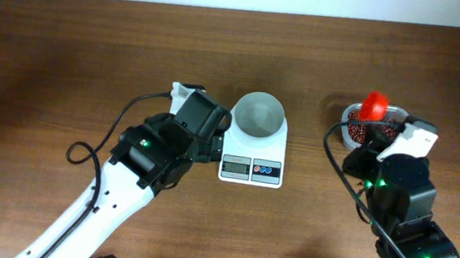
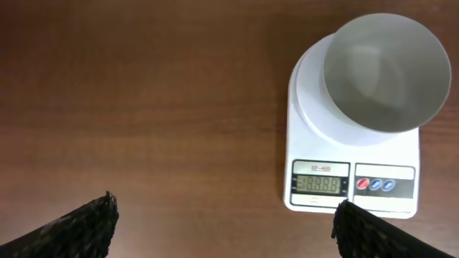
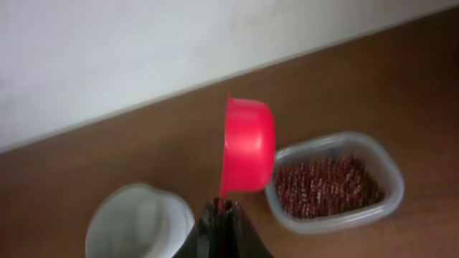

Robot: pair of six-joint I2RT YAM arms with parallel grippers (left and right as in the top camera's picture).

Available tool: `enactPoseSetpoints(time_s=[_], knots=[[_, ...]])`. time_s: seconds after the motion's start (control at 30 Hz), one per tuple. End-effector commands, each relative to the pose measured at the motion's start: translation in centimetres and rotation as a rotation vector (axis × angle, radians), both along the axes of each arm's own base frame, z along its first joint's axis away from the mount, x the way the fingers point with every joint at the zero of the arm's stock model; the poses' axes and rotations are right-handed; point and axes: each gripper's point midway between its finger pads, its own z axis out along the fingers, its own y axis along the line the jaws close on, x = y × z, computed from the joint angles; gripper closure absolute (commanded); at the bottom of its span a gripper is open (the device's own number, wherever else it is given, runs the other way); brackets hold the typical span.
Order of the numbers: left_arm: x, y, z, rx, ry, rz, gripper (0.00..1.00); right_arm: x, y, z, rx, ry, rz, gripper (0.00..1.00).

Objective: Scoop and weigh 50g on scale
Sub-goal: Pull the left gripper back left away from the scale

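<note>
The white scale point(image 1: 250, 170) stands mid-table with an empty white bowl point(image 1: 258, 115) on top. In the left wrist view the scale point(image 2: 315, 129) and bowl point(image 2: 386, 70) lie at the upper right. My left gripper point(image 1: 214, 147) hovers just left of the scale, open and empty point(image 2: 226, 231); its right fingertip point(image 2: 366, 233) overlaps the scale's front corner. My right gripper point(image 3: 224, 211) is shut on the handle of a red scoop point(image 3: 247, 147), which is tilted on its side beside the dark red-brown beans point(image 3: 323, 183). Seen from overhead, the scoop point(image 1: 374, 106) hangs over the beans point(image 1: 382, 127).
A clear plastic tub point(image 3: 391, 193) holding the beans sits at the right point(image 1: 348, 134), near the table's far edge and the pale wall point(image 3: 143, 57). Bare brown tabletop point(image 2: 143, 107) stretches left of the scale. Black cables trail from both arms.
</note>
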Motion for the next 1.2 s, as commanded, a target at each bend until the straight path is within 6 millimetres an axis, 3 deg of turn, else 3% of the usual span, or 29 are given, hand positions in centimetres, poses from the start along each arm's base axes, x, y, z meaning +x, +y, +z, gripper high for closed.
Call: enactPoseSetpoints(time_s=[0.0, 0.1, 0.23, 0.43, 0.5, 0.67, 0.8, 0.9, 0.97, 1.17], knots=[[0.2, -0.6, 0.6, 0.009, 0.02, -0.186, 0.01, -0.8, 1.4, -0.8, 0.031, 0.064, 0.093, 0.96], [0.1, -2.4, 2.0, -0.106, 0.042, -0.433, 0.01, -1.9, 1.6, -2.4, 0.029, 0.15, 0.149, 0.96], [-1.0, -3.4, 4.1, -0.131, 0.011, -0.732, 0.01, -2.6, 1.0, -1.9, 0.031, 0.193, 0.206, 0.96], [-0.6, -0.8, 4.4, -0.006, 0.019, -0.683, 0.01, -3.8, -1.1, -1.6, 0.076, 0.248, 0.218, 0.96], [-1.3, -1.1, 4.1, -0.036, 0.048, -0.686, 0.01, -4.0, -2.3, -2.1, 0.101, 0.272, 0.176, 0.96], [-2.6, -0.5, 3.1, 0.082, 0.08, -0.882, 0.01, -4.7, -4.0, -2.9, 0.12, 0.315, 0.103, 0.96], [-3.1, -0.5, 2.8, 0.045, 0.096, -0.903, 0.01, -5.0, -4.1, -3.2, 0.124, 0.331, 0.097, 0.96], [-3.5, -1.7, 3.5, -0.017, 0.029, -1.057, 0.01, -5.2, -3.8, -2.7, 0.129, 0.308, 0.11, 0.96], [-3.4, -1.5, 3.7, -0.043, 0.017, -1.06, 0.01, -5.4, -3.8, -2.3, 0.109, 0.291, 0.12, 0.96], [-3.5, 0.2, 1.4, -0.035, 0.085, -1.009, 0.01, -5.7, -3.8, -1.9, 0.091, 0.27, 0.131, 0.96]])
